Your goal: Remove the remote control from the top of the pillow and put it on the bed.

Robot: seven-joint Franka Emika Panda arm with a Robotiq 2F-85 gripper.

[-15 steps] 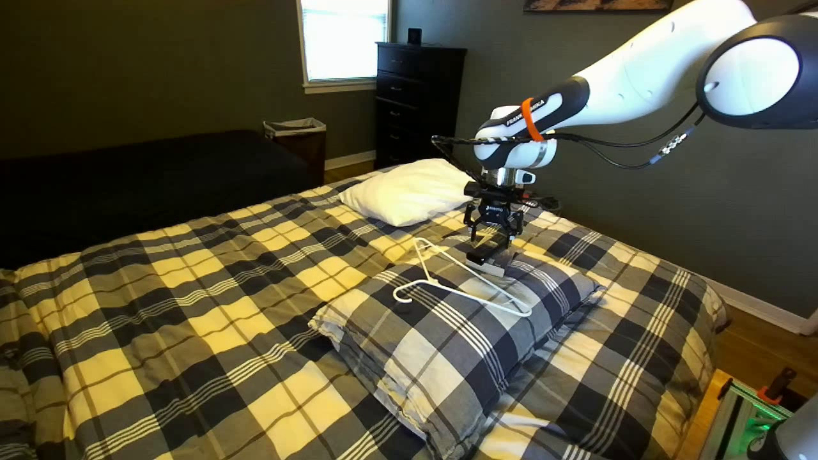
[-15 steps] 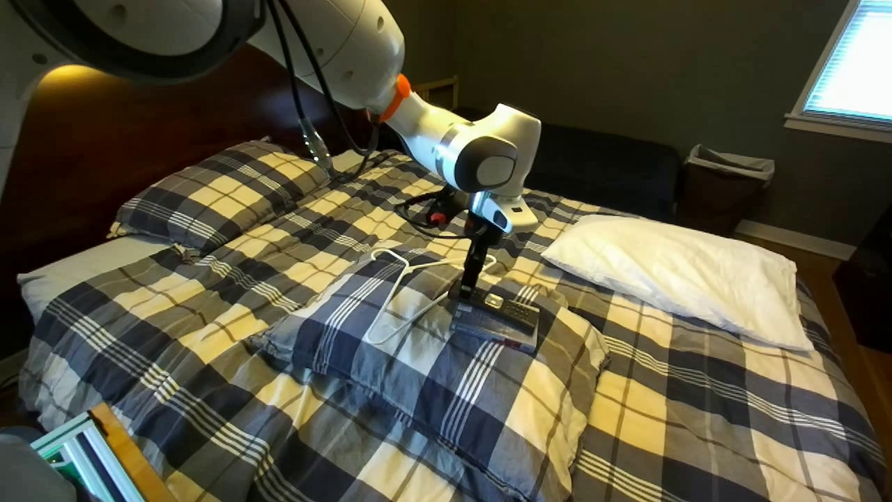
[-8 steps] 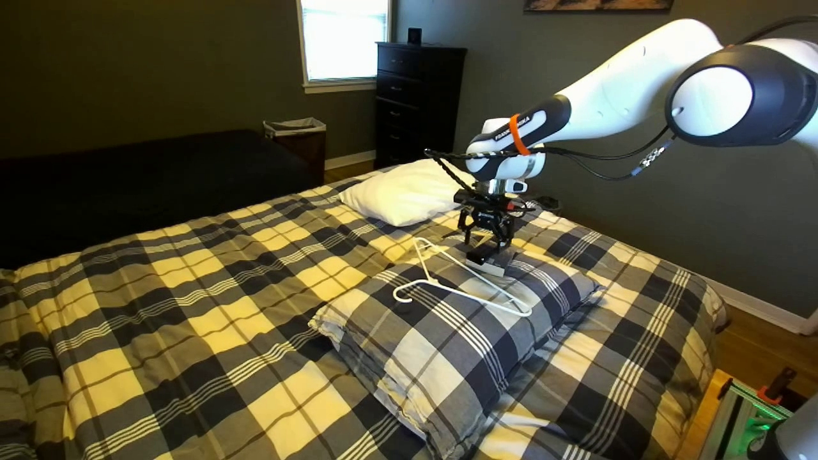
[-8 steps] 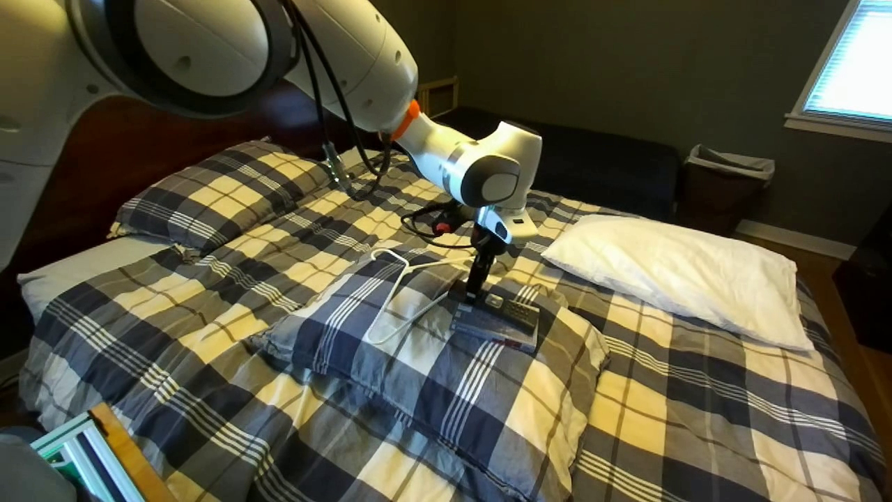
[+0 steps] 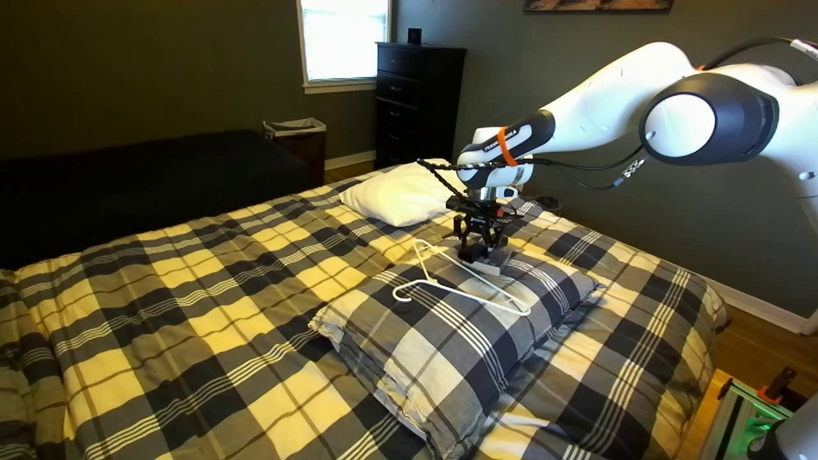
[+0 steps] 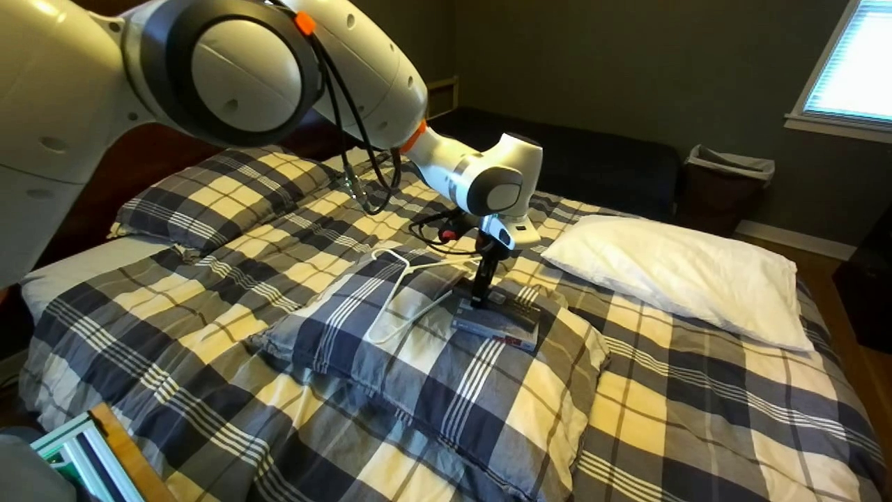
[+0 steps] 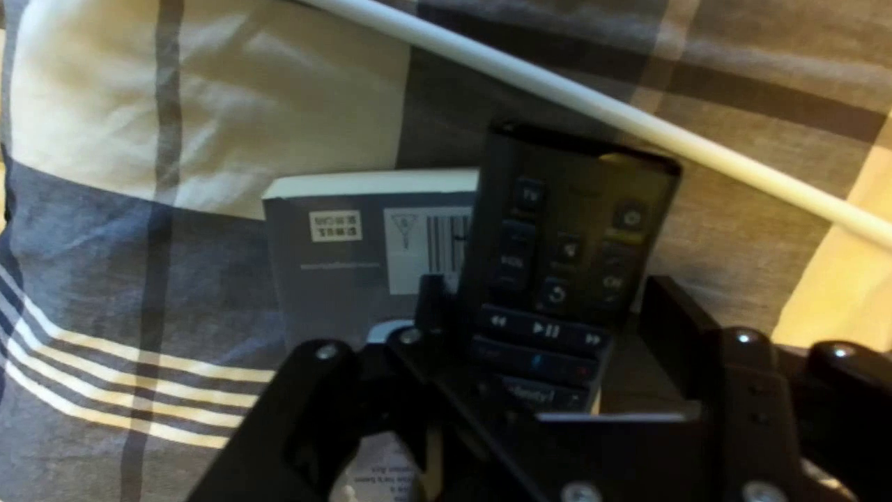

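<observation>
The black remote control (image 7: 568,244) lies across a grey book with a barcode (image 7: 334,272), which rests on the plaid pillow (image 5: 390,338). My gripper (image 7: 547,300) straddles the remote with partly narrowed jaws. Its left finger (image 7: 433,300) sits right at the remote's left edge; a thin gap shows between the right finger (image 7: 672,314) and the opposite edge. The remote's lower end is hidden behind the gripper. In an exterior view, the fingers of my gripper (image 6: 479,303) reach down to the book. The plaid bed (image 5: 160,319) spreads around the pillow.
A white hanger (image 5: 460,292) lies on the pillow close beside the remote and crosses the wrist view above it. Behind sits a white pillow (image 6: 676,279). Another plaid pillow (image 6: 230,188) lies by the headboard. A robot base frame (image 5: 735,415) stands near the bed's edge.
The arm has come down, bringing the gripper low around the remote. Its jaws have narrowed from wide, and the remote appears to have shifted slightly on the book. Hanger and pillow look nearly unmoved.
</observation>
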